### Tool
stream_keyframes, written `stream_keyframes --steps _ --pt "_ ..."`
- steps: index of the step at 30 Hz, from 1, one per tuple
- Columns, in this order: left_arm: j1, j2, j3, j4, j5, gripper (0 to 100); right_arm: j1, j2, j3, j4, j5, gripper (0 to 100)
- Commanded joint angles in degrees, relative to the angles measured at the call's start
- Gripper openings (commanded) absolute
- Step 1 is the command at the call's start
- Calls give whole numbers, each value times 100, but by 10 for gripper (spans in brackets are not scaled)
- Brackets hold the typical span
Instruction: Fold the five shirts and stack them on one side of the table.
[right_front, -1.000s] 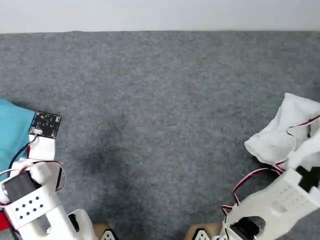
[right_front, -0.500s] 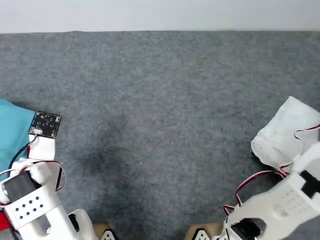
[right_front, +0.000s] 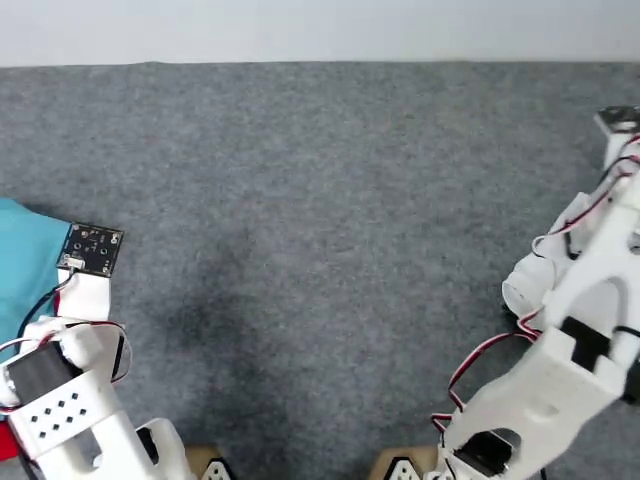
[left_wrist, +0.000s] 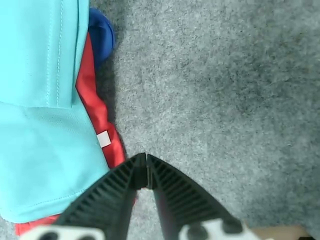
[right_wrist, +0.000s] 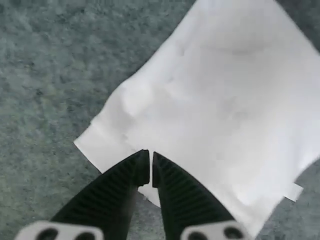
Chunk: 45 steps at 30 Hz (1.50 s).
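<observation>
Shirts at both sides of the counter (right_front: 330, 200).
Left claw (left_wrist: 146, 172), tips together, beside teal shirt (left_wrist: 40, 125); right claw (right_wrist: 150, 167), likewise closed, above white shirt (right_wrist: 220, 110).

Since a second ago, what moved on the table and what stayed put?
The right arm swung away from the near edge toward the far side of the table and now covers most of the white shirt. Before that, the shirt slid slightly toward the right edge. I cannot tell whether it was being held. The left arm and the teal shirt stayed where they were.
</observation>
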Motion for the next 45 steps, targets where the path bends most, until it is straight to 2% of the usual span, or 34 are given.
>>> stream_keyframes --steps 1,4,10,18,25,37,40,45 --pt "26 -26 -13 -114 -35 6 -259 -48 141 251 -158 140" --pt "26 -26 -13 -114 -35 6 -303 -31 413 242 -325 207" --pt "26 -18 -13 -114 -35 6 -391 242 492 233 -334 194" --pt "35 -18 -13 -114 -35 6 -435 910 466 -48 -325 131" --pt "35 -18 -13 -88 -35 6 -426 752 457 -4 -308 7" --pt "35 -18 -13 -88 -35 6 -435 -136 466 215 -149 11" --pt "35 -18 -13 -88 -35 6 -426 -101 484 207 -149 28" --pt "35 -18 -13 -88 -35 6 -444 444 466 180 -167 195"
